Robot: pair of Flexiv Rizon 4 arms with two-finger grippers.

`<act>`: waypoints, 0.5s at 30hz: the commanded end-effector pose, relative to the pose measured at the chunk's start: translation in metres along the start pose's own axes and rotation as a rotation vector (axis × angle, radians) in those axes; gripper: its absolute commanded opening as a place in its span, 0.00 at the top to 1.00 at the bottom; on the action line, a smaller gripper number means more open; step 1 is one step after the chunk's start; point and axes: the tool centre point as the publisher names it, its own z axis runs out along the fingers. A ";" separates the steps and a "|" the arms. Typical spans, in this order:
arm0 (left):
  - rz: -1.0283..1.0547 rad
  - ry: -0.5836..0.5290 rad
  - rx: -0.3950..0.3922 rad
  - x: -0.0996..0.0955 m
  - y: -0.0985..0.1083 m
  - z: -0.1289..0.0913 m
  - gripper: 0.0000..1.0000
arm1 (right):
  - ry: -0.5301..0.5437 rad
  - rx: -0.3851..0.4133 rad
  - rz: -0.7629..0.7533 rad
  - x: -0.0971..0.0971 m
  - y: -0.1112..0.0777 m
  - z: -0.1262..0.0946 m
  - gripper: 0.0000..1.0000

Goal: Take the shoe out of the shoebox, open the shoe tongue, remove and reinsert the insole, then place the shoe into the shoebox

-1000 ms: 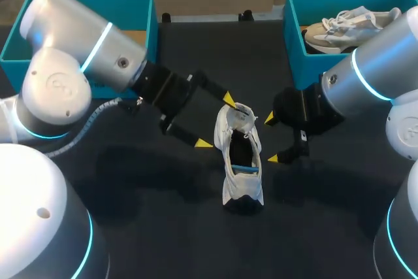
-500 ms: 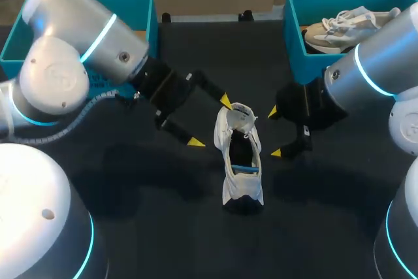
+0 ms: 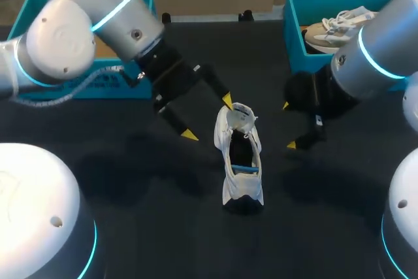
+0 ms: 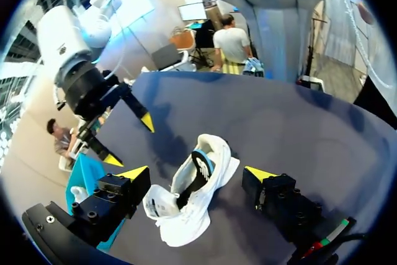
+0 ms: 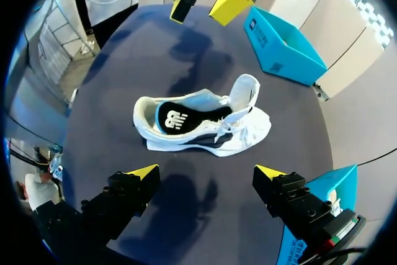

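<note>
A white shoe stands upright on the dark table, its tongue pulled up and a black insole with a blue edge lying inside. My left gripper hangs open just left of the shoe's toe end, one yellow tip close to the tongue. To the shoe's right, my right gripper is open and clear of it. In the left wrist view the shoe lies below and between the open fingers of the left gripper. The right gripper is open too, the shoe ahead of it.
A teal shoebox at the back right holds another pale shoe. A second teal box stands at the back left behind my left arm. In each wrist view the other arm's gripper shows beyond the shoe.
Only the right gripper has drawn back from the shoe, shifted to the right: the left gripper turned nearly in place as its arm swung to the back and slightly right. The shoe has stayed in place.
</note>
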 end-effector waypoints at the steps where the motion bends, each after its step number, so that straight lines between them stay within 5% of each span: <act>1: 0.031 0.158 -0.014 -0.009 0.003 0.000 0.00 | 0.011 0.011 -0.001 0.003 -0.005 -0.026 0.00; 15: 0.117 0.264 -0.039 -0.018 0.010 -0.014 0.00 | 0.064 0.000 0.001 0.007 -0.017 -0.060 0.00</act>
